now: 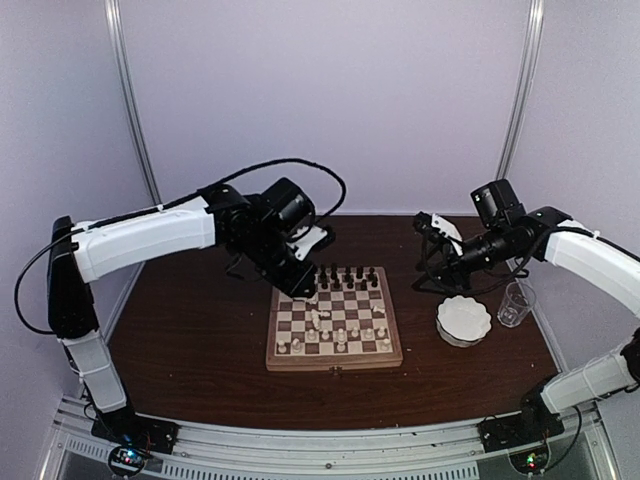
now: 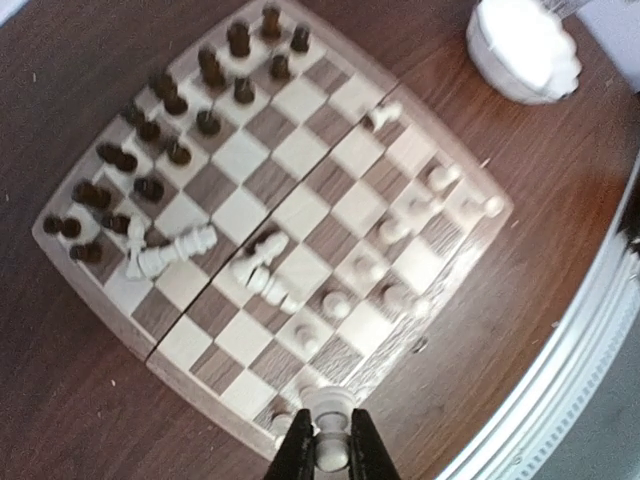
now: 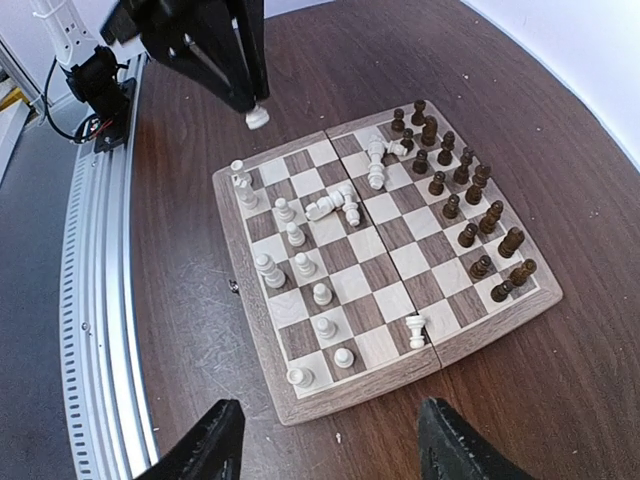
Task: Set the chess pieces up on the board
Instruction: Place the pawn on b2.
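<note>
The board (image 1: 335, 357) lies in the middle of the table, also in the left wrist view (image 2: 463, 262) and the right wrist view (image 3: 400, 375). Dark chess pieces (image 1: 345, 275) (image 2: 170, 130) (image 3: 460, 200) stand in its two far rows. White chess pieces (image 1: 340, 335) (image 3: 300, 265) stand along the near rows. A few white pieces (image 2: 170, 252) (image 3: 335, 205) lie toppled mid-board. My left gripper (image 2: 330, 425) (image 1: 300, 285) hangs over the board's left edge, shut on a white piece (image 2: 330, 402) (image 3: 257, 117). My right gripper (image 3: 330, 450) (image 1: 428, 250) stands open, right of the board, holding nothing.
A white scalloped bowl (image 1: 463, 320) (image 2: 520, 45) sits right of the board, with a clear plastic cup (image 1: 516, 303) beside it. One white piece lies toppled alone near the board's right edge. The metal rail (image 1: 300, 445) runs along the near table edge.
</note>
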`<move>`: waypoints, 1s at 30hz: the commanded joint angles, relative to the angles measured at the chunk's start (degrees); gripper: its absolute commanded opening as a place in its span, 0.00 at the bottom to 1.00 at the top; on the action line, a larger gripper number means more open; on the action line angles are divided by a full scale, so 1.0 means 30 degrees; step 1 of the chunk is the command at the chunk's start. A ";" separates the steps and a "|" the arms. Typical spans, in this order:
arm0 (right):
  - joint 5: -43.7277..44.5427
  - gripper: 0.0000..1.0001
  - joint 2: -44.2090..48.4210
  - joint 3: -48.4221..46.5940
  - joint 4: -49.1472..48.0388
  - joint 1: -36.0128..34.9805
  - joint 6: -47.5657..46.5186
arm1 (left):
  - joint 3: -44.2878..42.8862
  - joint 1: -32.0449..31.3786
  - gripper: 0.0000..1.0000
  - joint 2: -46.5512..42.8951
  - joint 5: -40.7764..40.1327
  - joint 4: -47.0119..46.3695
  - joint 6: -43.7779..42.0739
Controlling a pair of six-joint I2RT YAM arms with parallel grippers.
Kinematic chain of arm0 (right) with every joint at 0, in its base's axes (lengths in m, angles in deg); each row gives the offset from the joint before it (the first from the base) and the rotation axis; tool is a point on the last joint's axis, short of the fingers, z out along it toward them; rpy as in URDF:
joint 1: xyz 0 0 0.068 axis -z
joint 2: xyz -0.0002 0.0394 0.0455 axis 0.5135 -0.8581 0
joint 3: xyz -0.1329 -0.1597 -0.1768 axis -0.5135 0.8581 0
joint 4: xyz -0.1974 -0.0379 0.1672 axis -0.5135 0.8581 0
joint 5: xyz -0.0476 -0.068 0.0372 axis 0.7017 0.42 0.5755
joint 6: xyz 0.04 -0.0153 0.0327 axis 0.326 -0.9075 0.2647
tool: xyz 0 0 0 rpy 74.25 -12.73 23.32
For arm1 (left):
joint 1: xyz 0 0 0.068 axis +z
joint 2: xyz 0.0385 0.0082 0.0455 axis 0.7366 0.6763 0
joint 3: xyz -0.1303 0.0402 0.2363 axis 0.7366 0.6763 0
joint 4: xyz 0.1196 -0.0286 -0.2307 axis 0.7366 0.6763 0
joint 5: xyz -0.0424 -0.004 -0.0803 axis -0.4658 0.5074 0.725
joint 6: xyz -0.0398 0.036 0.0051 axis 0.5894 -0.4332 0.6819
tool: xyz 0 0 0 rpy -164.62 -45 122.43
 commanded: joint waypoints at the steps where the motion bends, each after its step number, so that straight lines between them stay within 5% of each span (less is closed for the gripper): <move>1: -0.0639 0.62 0.0026 0.0072 -0.0681 0.0436 -0.0354 | 0.0723 -0.0035 0.10 0.1040 -0.2093 0.2757 -0.0671; 30: -0.0488 0.63 -0.0513 0.0529 -0.0795 0.0429 -0.0755 | 0.1798 -0.0034 0.10 0.4122 -0.0628 -0.0286 0.0238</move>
